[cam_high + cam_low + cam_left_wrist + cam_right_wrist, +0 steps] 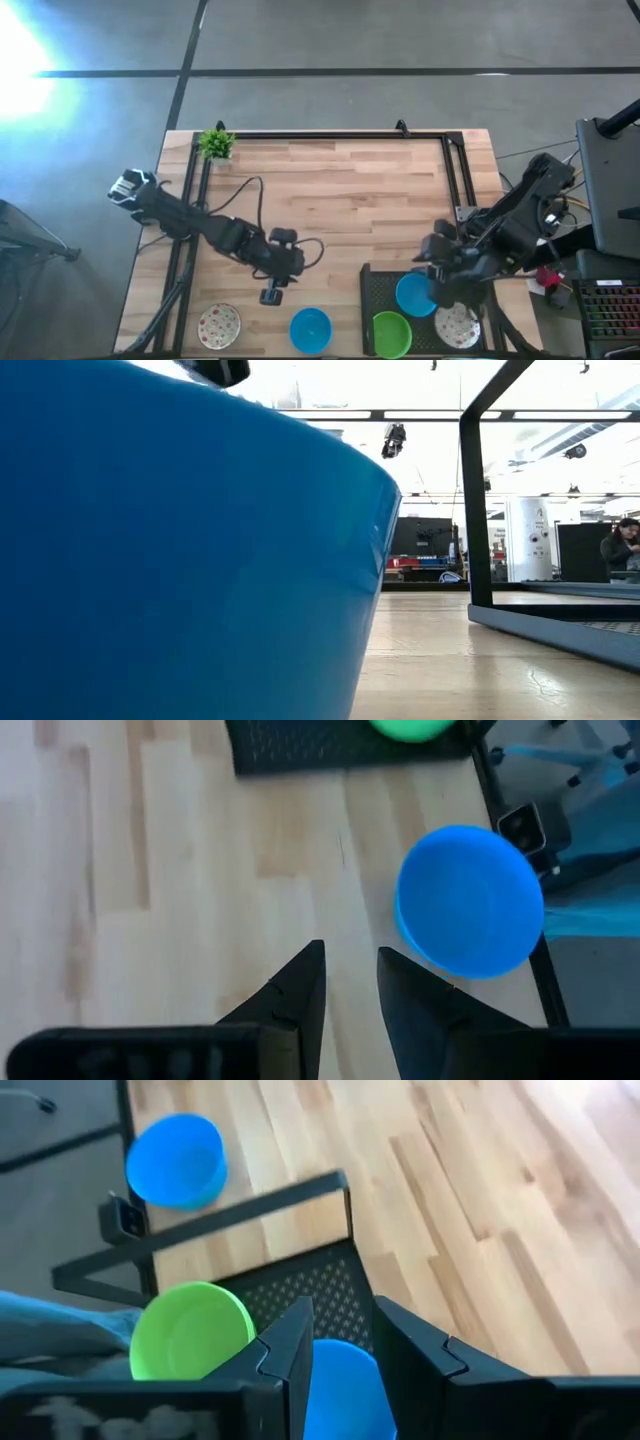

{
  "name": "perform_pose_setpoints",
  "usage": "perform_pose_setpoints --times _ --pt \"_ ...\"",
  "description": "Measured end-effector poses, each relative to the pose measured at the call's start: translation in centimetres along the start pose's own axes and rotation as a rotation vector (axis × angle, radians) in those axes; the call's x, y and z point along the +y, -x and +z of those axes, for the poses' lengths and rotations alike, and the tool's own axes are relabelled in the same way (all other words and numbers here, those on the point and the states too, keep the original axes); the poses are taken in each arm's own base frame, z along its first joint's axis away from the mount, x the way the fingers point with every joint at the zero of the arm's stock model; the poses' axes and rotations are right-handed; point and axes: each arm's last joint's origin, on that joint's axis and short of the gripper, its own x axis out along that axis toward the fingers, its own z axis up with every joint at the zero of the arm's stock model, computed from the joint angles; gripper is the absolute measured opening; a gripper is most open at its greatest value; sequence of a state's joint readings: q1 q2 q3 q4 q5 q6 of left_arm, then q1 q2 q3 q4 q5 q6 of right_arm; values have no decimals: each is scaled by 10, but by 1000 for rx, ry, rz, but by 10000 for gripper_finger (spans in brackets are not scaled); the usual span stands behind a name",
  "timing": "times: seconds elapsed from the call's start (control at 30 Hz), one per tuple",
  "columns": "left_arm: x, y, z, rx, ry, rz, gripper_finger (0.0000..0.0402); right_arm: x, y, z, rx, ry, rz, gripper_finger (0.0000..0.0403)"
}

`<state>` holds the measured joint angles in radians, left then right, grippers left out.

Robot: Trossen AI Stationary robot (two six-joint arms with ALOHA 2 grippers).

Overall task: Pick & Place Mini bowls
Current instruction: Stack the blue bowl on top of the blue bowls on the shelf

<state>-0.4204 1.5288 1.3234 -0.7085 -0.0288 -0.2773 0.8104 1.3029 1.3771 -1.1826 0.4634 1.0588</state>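
The small round plain blue bowl (415, 294) sits on the black perforated tray (380, 285) at the table's near right, just beside a plain green bowl (391, 333) and a white speckled bowl (458, 326) on the same tray. The right gripper (338, 1342) stands over it, its two dark fingers well above the blue rim with a narrow gap between them. To do this well, the fingers should bite squarely on one side of the rim and rise straight, so the bowl does not nudge the green one touching or nearly touching it. Out on the bare light wooden tabletop (350, 190), a second blue bowl (310, 329) and another speckled bowl (219, 325) wait near the front edge, with the left gripper (350, 980) hovering near that blue one, fingers a little apart and empty. A small green potted plant (215, 144) stands at the far left corner. The low view is almost filled by the blue bowl's wall, and only five bowls show in the high view.
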Motion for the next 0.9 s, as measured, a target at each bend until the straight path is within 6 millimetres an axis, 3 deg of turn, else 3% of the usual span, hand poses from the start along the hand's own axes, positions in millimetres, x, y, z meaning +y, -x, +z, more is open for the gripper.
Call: perform_pose_setpoints --times 0.37,0.9 --pt "-16 -39 -23 56 55 -17 97 -17 25 6 -73 115 76 86" --pt "-39 -99 -29 58 188 -75 97 -25 35 6 -93 190 100 82"
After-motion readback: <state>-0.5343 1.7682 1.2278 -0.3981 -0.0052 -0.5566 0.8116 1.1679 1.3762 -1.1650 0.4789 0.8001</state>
